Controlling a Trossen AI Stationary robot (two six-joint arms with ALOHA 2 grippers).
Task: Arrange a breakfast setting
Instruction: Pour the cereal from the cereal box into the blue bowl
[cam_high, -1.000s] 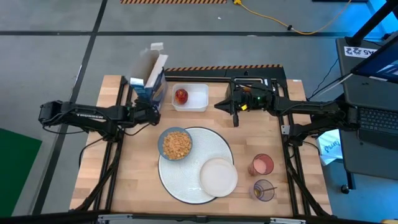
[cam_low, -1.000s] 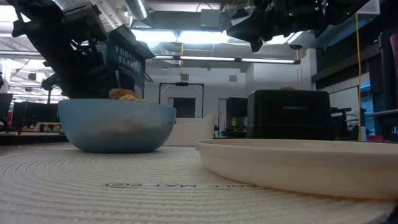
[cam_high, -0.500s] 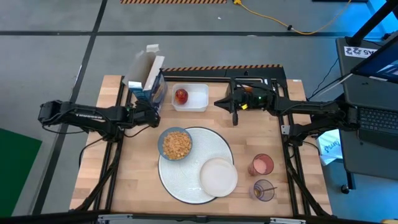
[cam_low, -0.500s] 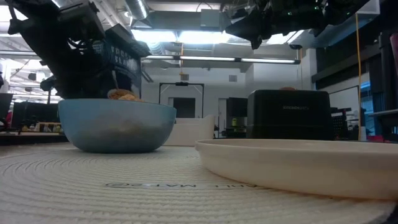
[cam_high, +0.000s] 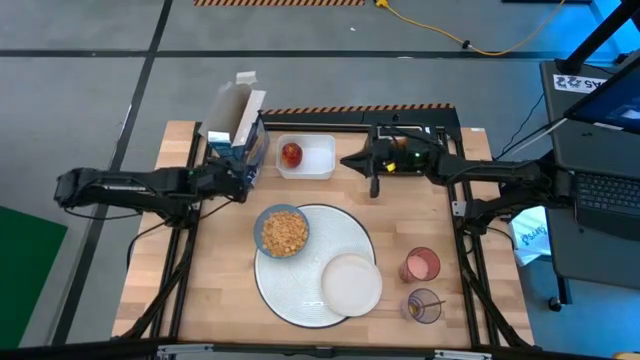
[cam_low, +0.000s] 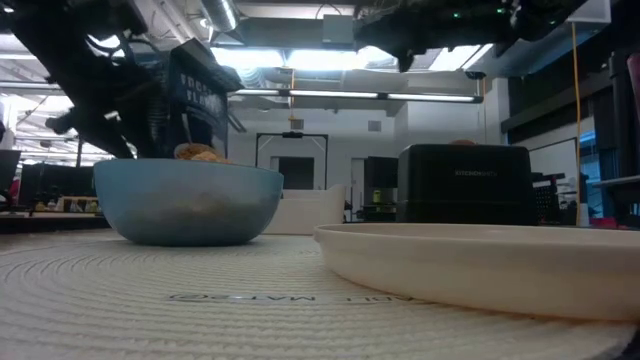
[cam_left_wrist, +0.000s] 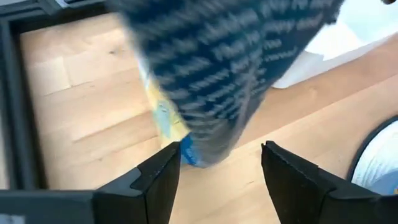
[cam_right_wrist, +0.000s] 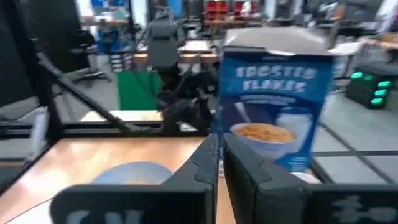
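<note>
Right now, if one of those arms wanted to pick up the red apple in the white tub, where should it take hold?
Probably from straight above. The red apple sits low inside the white tub, whose walls block a sideways approach. The hand should drop its fingers on either side of the apple's round widest part; there is bare tub floor beside it for them.

Blue cereal box (cam_high: 240, 135), white square tub (cam_high: 318, 158), black toaster (cam_low: 465, 185)

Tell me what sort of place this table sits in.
Probably a robotics lab or workshop, not a home. The light wooden table stands on a grey concrete floor with black tape lines; a yellow cable trails across it; the low view shows open industrial ceiling lights.
</note>
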